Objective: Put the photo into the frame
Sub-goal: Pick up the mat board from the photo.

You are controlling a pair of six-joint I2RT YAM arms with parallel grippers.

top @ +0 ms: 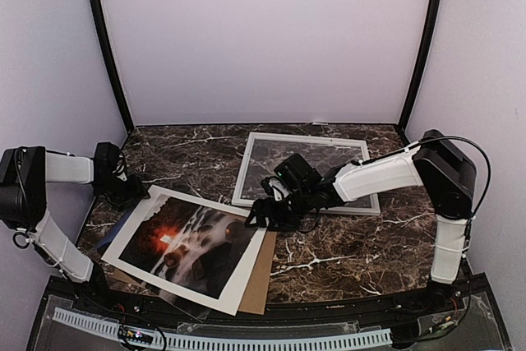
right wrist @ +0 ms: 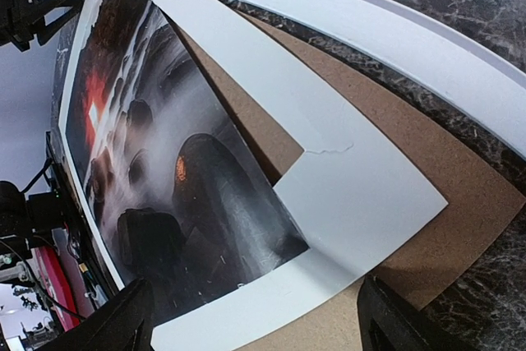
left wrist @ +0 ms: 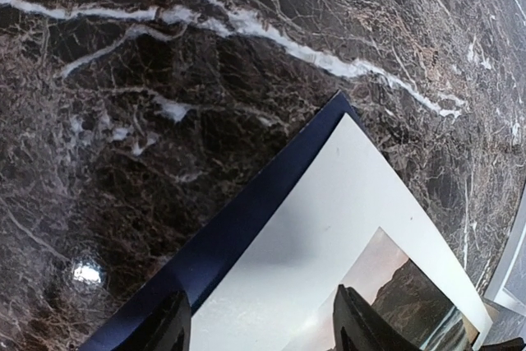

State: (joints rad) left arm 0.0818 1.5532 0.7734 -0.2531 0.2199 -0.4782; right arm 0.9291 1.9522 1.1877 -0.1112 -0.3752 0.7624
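The photo [top: 185, 242] lies at the front left under a white paper mat [top: 238, 281], its red glow showing through the window. A dark blue edge of it sticks out past the mat [left wrist: 238, 228]. The white frame [top: 245, 172] lies flat at the back centre, apart from the photo. My left gripper [top: 136, 191] is open and empty above the mat's far left corner [left wrist: 345, 187]. My right gripper [top: 259, 215] is open and empty above the mat's right corner [right wrist: 362, 195], with the photo [right wrist: 148, 145] and the frame's rail [right wrist: 394, 34] in its view.
A brown cardboard sheet [top: 261, 273] lies under the mat and photo, sticking out to the right [right wrist: 468, 195]. The dark marble table [top: 353, 244] ends at a black front edge. Walls close in the back and sides.
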